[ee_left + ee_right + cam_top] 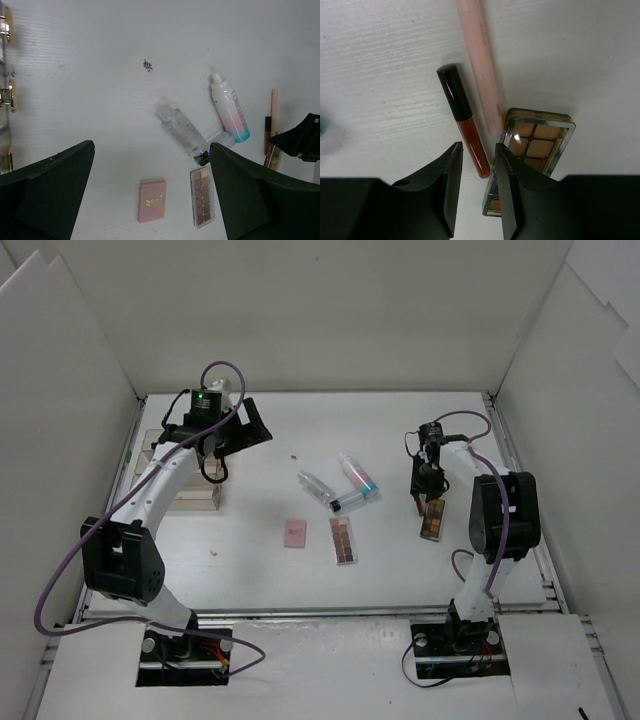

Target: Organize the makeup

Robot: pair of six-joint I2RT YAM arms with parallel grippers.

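Observation:
The makeup lies spread on the white table. A pink square compact [294, 534] [152, 201] and a long brown palette [343, 540] [202, 196] lie mid-table. Above them are a clear bottle [181, 131] and a pink-and-blue tube [358, 475] [230, 107]. My left gripper [248, 430] [152, 150] hangs open and empty, high above the table near the clear box. My right gripper [425, 495] [478, 147] is down at the table. Its jaws have closed in on the lower end of a red lip gloss stick [465, 125]. A pale pink stick [482, 65] and a second palette [434, 520] [540, 140] lie beside it.
A clear compartmented box [185, 480] stands at the left under my left arm; its gold clasps [10, 95] show at the left wrist view's edge. A dark speck [147, 64] and a small white bit [214, 553] lie on the table. White walls enclose the table.

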